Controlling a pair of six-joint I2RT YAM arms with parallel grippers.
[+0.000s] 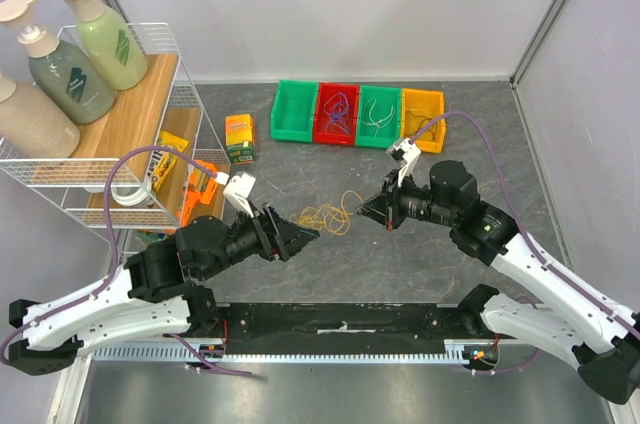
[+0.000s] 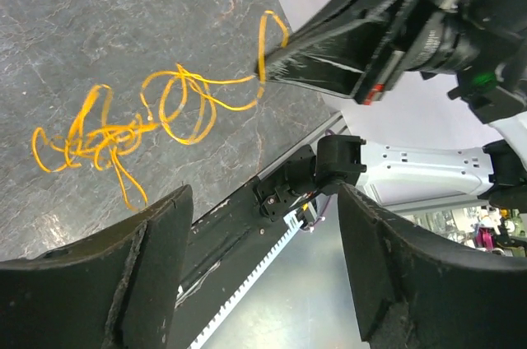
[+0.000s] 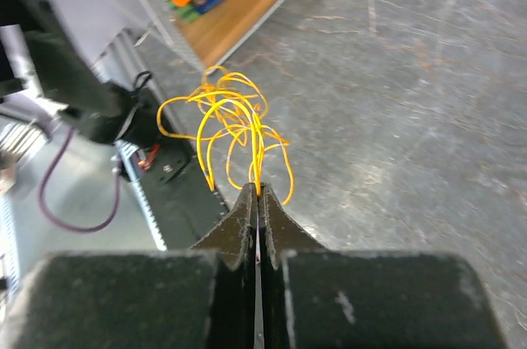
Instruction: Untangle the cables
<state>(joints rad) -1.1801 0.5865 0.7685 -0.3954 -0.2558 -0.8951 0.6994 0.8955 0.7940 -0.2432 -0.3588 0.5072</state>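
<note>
The yellow wires (image 1: 325, 216) hang in a curly tangle above the middle of the gray table (image 1: 500, 144), between the two claws. The right claw (image 1: 362, 209) is at the 3 o'clock side of the tangle. Its two fingers are pressed tight together, and they pinch one loop of the yellow wires (image 3: 230, 118) right at the tips. You can see this best from the right claw's (image 3: 257, 194) own camera. That pinched end is lifted well off the table, while the other loops hang below the claw. The left claw (image 1: 305, 234) is just beside the tangle, at about 8 o'clock. Its fingers are spread wide apart with nothing between them. From the left claw's (image 2: 263, 201) camera, the yellow wires (image 2: 177, 106) hang out in front of the fingers, not inside them, and the right claw (image 2: 265, 69) bites the far end. At 12 o'clock there is a row of four bins. The red bin (image 1: 335, 140) holds a purple wire (image 1: 338, 109), and the green bin (image 1: 378, 142) next to it holds a white wire (image 1: 378, 116).
</note>
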